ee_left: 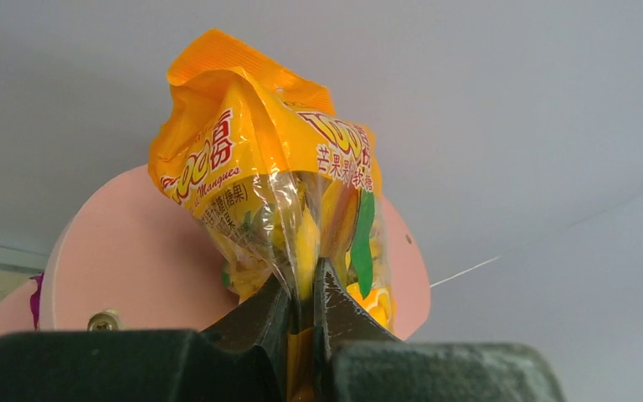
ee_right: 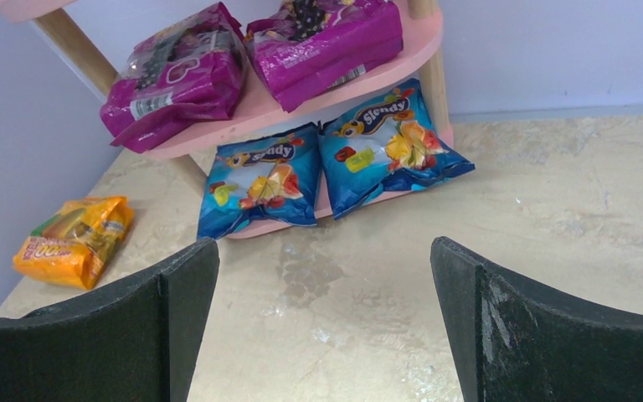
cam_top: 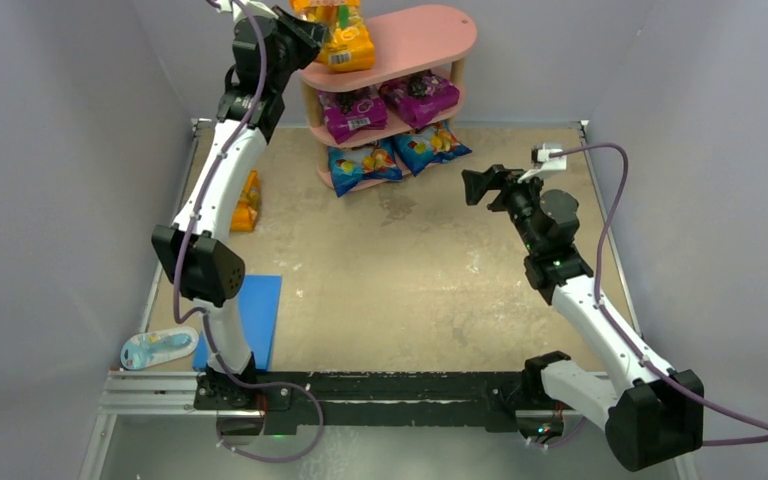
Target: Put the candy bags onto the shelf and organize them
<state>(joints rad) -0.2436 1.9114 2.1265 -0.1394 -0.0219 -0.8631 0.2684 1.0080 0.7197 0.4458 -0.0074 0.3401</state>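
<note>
Pinching an orange mango candy bag (ee_left: 268, 167) by its side, the left gripper (ee_left: 314, 280) is clamped shut over the pink shelf (cam_top: 430, 35) top board, at 12 o'clock on the table (cam_top: 410, 290). Two magenta bags (ee_right: 176, 75) lie on the middle tier and two blue bags (ee_right: 259, 180) on the bottom one. A second orange bag (cam_top: 248, 203) lies on the table at 10 o'clock. The right gripper (ee_right: 325, 251) gapes wide and holds nothing.

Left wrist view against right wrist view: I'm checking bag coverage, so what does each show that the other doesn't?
Only the left wrist: an orange bag pinched between the left fingers, before the top board. Only the right wrist: two magenta bags on the middle tier, two blue bags on the bottom tier, a loose orange bag on the table, right fingers spread apart. Both: the pink shelf.
</note>
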